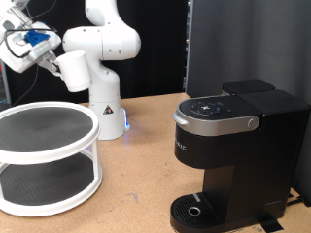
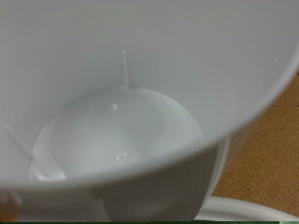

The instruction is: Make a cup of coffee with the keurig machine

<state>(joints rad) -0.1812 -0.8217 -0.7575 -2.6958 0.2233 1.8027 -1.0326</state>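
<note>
Cup (image 1: 72, 70) aloft at the exterior view's upper left, gripper (image 1: 47, 60) pinching its handle.
Exterior view: 1 white cup hangs tilted above the 2-tier white rack (image 1: 49, 155), well apart from the keurig machine (image 1: 238, 146) at the right, lid down. Wrist view: the cup's (image 2: 121, 140) bare white interior fills the picture; tabletop (image 2: 276, 149) shows beside it.

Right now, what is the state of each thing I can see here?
Cup: lifted in the air, held by the tool, tilted, empty inside.
Coffee machine: lid closed, nothing on its drip base.
Two-level white rack: upright, both shelves bare.
</note>
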